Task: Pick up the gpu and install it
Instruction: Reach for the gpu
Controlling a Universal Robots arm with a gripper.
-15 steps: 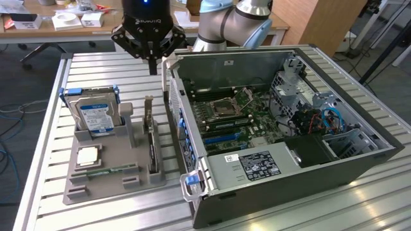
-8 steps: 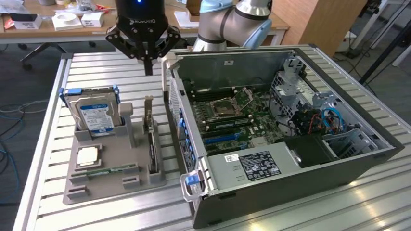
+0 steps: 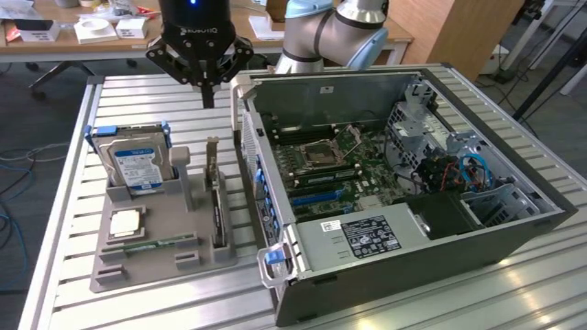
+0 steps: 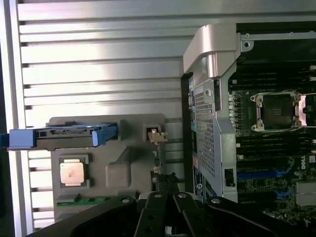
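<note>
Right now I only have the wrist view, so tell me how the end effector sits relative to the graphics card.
Observer: The end effector hangs well above the table, shut and empty, with clear air between it and the graphics card.
Operator: Give me the card's posture.
Observer: It stands on edge in the slot of the tray nearest the computer case.
Operator: Describe the end of the case nearest the exterior camera.
Observer: A grey power supply with a black label sits at that end.
</note>
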